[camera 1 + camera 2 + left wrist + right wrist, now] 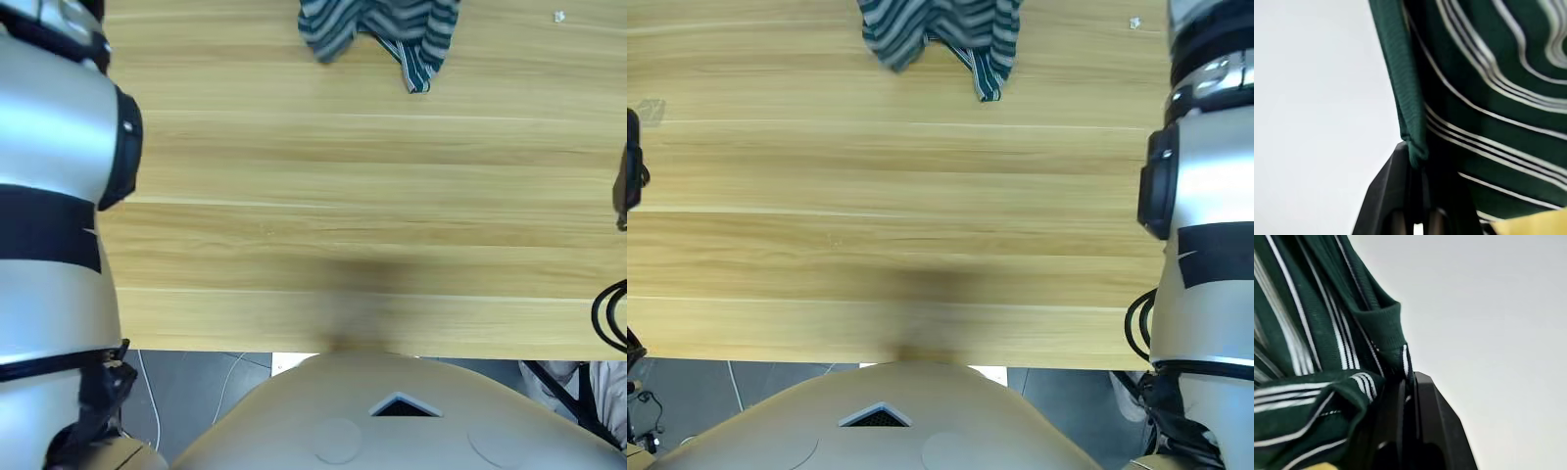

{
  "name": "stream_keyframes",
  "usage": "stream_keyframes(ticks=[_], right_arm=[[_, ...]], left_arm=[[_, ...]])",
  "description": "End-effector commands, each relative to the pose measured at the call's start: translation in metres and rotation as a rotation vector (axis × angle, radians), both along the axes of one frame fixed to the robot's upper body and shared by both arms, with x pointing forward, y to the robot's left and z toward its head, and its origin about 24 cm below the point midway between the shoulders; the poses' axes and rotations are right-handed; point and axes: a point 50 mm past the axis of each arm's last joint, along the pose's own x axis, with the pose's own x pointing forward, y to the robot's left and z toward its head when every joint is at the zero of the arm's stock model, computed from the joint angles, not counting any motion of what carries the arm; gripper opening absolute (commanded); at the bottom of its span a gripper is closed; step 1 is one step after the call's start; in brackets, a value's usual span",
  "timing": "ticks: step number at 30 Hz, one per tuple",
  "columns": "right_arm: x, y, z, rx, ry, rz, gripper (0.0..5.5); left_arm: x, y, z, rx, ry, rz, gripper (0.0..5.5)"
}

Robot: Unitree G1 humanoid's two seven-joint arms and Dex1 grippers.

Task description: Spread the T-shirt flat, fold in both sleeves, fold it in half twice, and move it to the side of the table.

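The T-shirt [382, 27] is dark green with thin white stripes. It hangs bunched over the far part of the wooden table [343, 215], its lowest folds touching or just above the wood. In the left wrist view my left gripper [1416, 161] is shut on a hemmed edge of the T-shirt [1488, 98], which rises from between the black fingers. In the right wrist view my right gripper [1405, 382] is shut on another ribbed edge of the T-shirt [1312, 333]. Both arms are raised at the table's two sides.
A small white scrap [558, 16] lies on the table at the far right. Black cables [612, 313] loop from my right arm. The near and middle table is bare wood.
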Motion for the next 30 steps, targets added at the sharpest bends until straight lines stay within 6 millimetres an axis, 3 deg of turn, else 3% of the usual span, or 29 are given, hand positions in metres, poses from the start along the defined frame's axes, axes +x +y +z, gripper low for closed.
stream_keyframes(ticks=[1,3,4,6,9,13,20,23,25,30], right_arm=[[-0.032,0.004,-0.095,-0.113,0.303,0.265,0.04],[-0.061,0.011,-0.124,-0.133,0.374,0.442,0.04],[-0.07,0.012,-0.121,-0.12,0.358,0.491,0.04],[-0.077,0.011,-0.106,-0.077,0.321,0.522,0.04],[-0.09,0.0,-0.089,-0.052,0.273,0.516,0.04],[-0.129,-0.004,-0.098,-0.079,0.334,0.591,0.04],[-0.199,0.002,-0.107,-0.202,0.578,0.759,0.04],[-0.213,0.006,-0.106,-0.228,0.644,0.81,0.04],[-0.216,0.014,-0.106,-0.217,0.648,0.848,0.04],[-0.217,0.039,-0.123,-0.208,0.696,0.957,0.04]], left_arm=[[-0.03,0.008,-0.109,0.115,0.384,-0.172,0.01],[-0.065,0.006,-0.154,0.104,0.545,-0.321,0.01],[-0.08,0.005,-0.158,0.077,0.56,-0.374,0.01],[-0.095,0.004,-0.147,0.042,0.528,-0.409,0.01],[-0.109,0.009,-0.116,0.006,0.445,-0.407,0.01],[-0.138,0.017,-0.089,0.013,0.41,-0.404,0.01],[-0.234,0.003,-0.111,0.019,0.736,-0.514,0.01],[-0.271,-0.002,-0.132,-0.008,0.914,-0.556,0.01],[-0.284,-0.003,-0.14,-0.016,0.98,-0.56,0.01],[-0.285,-0.002,-0.14,-0.013,0.99,-0.549,0.01]])
